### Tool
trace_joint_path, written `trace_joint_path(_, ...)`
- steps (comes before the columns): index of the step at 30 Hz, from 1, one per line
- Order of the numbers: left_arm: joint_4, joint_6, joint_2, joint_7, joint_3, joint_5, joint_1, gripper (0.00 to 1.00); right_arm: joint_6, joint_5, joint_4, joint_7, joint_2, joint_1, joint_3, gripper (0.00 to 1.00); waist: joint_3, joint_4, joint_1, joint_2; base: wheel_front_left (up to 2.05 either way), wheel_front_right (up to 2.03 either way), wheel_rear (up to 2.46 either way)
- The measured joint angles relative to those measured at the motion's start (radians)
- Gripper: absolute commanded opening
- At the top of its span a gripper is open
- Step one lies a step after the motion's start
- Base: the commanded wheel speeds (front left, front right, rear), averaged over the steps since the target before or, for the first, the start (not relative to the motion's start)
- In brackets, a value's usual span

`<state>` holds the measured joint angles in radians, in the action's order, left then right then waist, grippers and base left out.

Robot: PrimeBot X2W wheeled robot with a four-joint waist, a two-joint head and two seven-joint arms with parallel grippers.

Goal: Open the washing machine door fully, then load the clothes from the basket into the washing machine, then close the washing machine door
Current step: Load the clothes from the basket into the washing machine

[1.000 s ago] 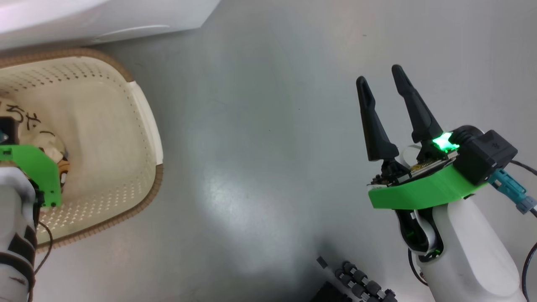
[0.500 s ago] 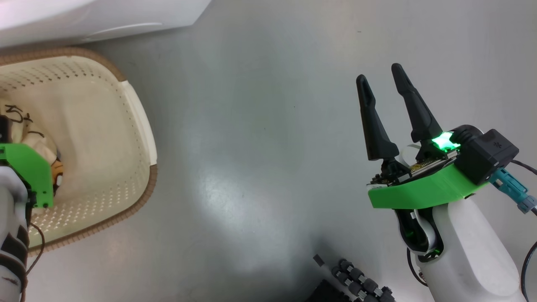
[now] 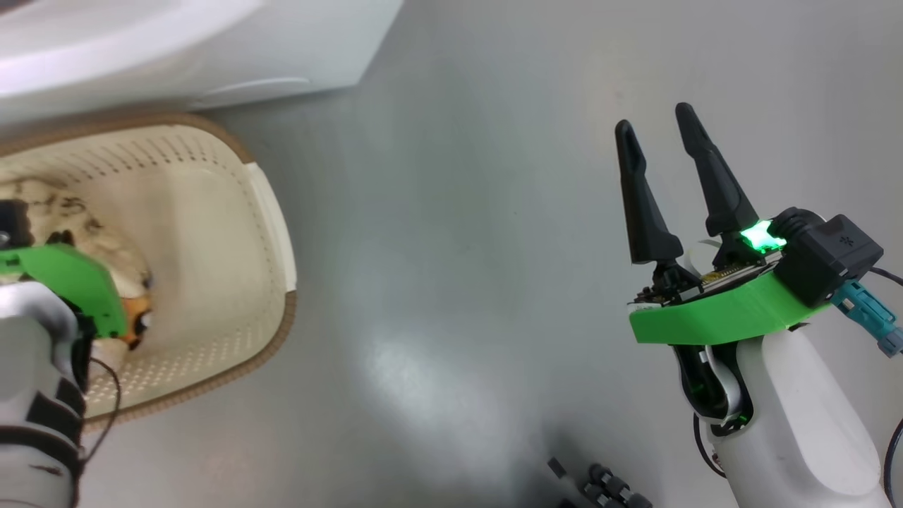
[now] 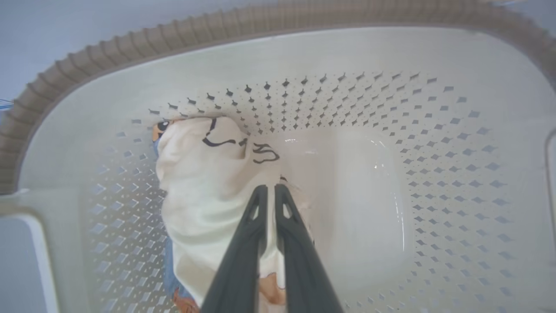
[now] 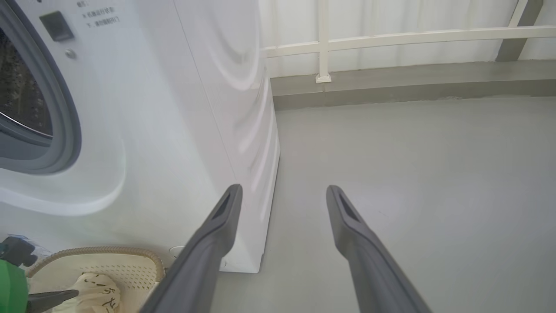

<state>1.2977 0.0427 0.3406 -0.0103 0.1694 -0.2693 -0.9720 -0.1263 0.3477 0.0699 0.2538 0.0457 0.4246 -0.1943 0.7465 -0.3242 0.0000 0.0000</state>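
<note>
The cream basket (image 3: 276, 331) with its brown rim stands on the floor beside the white washing machine (image 3: 176, 49). In the left wrist view my left gripper (image 4: 269, 188) is shut, its tips above the cream garment (image 4: 195, 191) with black lettering inside the basket (image 4: 347, 87). A strip of light blue cloth (image 4: 168, 265) shows under it. The right wrist view shows the bunched garment (image 5: 97, 293), the basket (image 5: 130, 257), and the machine (image 5: 173, 108) with its grey gasket (image 5: 69, 113) around the drum mouth. My right gripper (image 3: 656, 121) hangs open over bare floor, holding nothing. The washing machine door is out of view.
Grey floor (image 3: 437, 247) spreads between the basket and my right arm. Dark rollers of my base (image 3: 607, 487) show at the bottom edge. Beyond the machine a low kerb and a white railing (image 5: 391, 38) close off the far side.
The head camera has shifted. My left gripper has shut above the cream garment, which now looks bunched up in the basket. The right arm keeps its pose.
</note>
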Motion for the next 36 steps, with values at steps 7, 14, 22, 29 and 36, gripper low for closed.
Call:
trace_joint_path(7, 0.001, -0.051, -0.042, -0.106, -0.03, -0.056, 0.045, 0.0, 0.0, -0.009, 0.009, 0.0, 0.007, -0.007, 0.009, 1.0, -0.079, 0.031, 0.0, 0.0, 0.0, 0.0, 0.0)
trace_joint_path(14, 0.001, -0.093, -0.083, -0.21, -0.045, -0.085, 0.082, 0.0, 0.0, -0.012, 0.019, 0.0, 0.032, -0.067, 0.037, 1.0, -0.165, 0.065, -0.0001, 0.0, 0.0, 0.0, 0.0)
trace_joint_path(22, -0.139, -0.127, -0.117, -0.238, -0.057, -0.1, 0.188, 0.0, 0.0, -0.012, 0.028, 0.0, 0.061, -0.148, 0.051, 1.0, -0.283, 0.104, -0.0002, 0.0, 0.0, 0.0, 0.0)
trace_joint_path(29, -0.356, -0.127, -0.146, -0.243, -0.102, -0.072, 0.342, 0.0, 0.0, -0.012, 0.038, 0.0, 0.09, -0.227, 0.072, 1.0, -0.393, 0.14, -0.0002, 0.0, 0.0, 0.0, 0.0)
trace_joint_path(36, -0.577, -0.129, -0.174, -0.244, -0.161, -0.015, 0.527, 0.0, 0.0, -0.012, 0.044, 0.0, 0.117, -0.325, 0.092, 1.0, -0.517, 0.182, -0.0002, 0.0, 0.0, 0.0, 0.0)
